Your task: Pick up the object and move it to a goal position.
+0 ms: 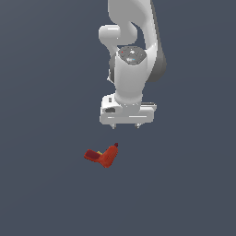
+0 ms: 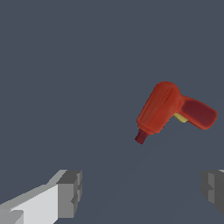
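Observation:
The object is a small red-orange toy drill with a dark red handle and tip and a yellowish spot. It lies on the dark grey floor, below my gripper and towards the exterior view's left. My gripper hangs above it, pointing down, well clear of it. In the wrist view the drill lies beyond the fingertips, nearer one finger. The gripper is open and empty, with its two grey fingertips wide apart.
A plain dark grey floor fills both views. The white arm rises above the gripper. No other objects show.

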Available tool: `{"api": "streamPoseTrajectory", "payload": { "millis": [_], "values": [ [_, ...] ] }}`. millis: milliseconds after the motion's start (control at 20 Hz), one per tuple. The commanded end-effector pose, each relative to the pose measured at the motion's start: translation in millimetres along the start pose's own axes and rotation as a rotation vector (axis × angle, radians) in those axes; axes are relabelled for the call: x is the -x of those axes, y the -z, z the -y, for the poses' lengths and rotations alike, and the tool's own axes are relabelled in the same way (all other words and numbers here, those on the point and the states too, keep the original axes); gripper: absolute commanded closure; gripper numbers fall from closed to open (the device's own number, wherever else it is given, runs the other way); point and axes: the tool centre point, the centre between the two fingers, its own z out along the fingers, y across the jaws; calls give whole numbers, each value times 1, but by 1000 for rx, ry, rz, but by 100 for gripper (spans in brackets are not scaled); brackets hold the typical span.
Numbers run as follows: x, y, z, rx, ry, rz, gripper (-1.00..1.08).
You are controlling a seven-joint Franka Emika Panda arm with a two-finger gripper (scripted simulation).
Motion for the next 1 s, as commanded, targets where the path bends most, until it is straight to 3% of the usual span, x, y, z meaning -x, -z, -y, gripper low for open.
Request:
{"api": "streamPoseTrajectory", "payload": {
  "millis": [0,450,950],
  "values": [
    [-3,-4,-2,4,-18,13,-100],
    [-19,-32,-14,44,-146,96,-100],
    [-37,-80,-34,153,-353,219,-100]
  ]
}}
